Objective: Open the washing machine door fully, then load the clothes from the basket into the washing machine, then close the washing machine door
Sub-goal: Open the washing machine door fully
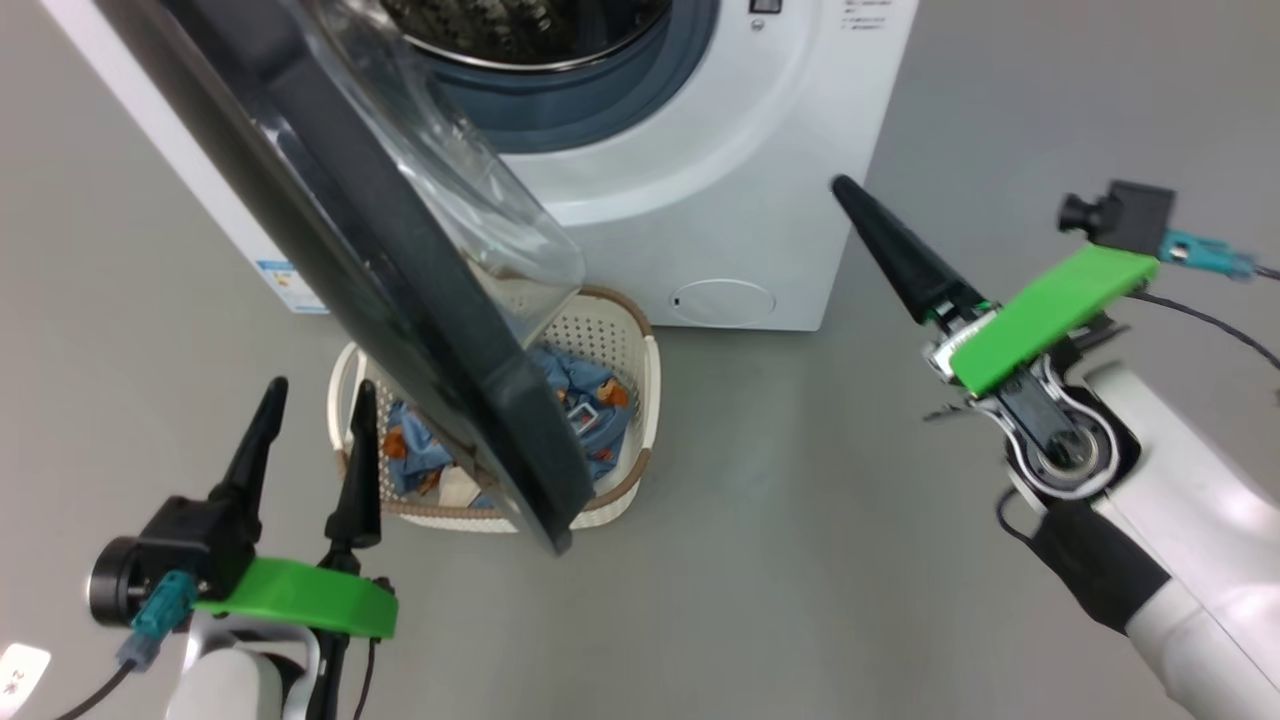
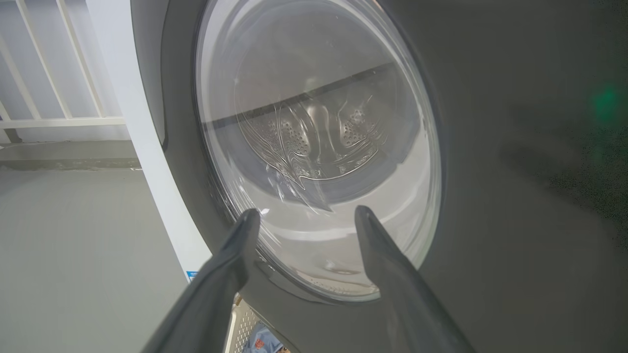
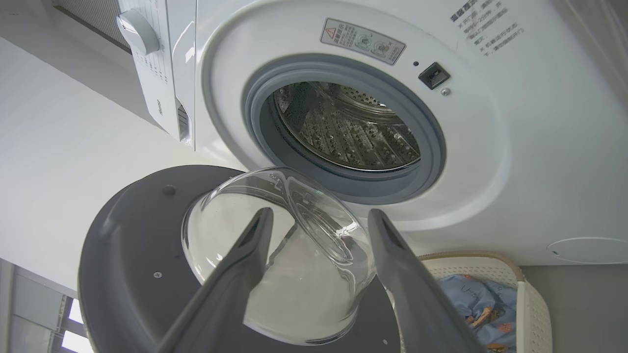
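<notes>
Black-rimmed door (image 1: pixel 400 300): swung open, centre-left of frame, overhanging basket (image 1: pixel 648 400).
Clothes (image 1: pixel 590 400): in basket.
Left hand (image 1: pixel 321 384): fingers apart, empty.
Right hand (image 3: pixel 320 212): fingers apart, empty.

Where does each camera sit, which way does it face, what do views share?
Head view: on the head, looking down at the washing machine, door and basket; both arms' open jaws show.
Left wrist view: on that wrist, facing the door's outside between its jaws.
Right wrist view: on that wrist, facing the door's glass between its jaws, drum beyond the fingertips and clothes to the right.
Shared: the door, seen from opposite sides.
</notes>
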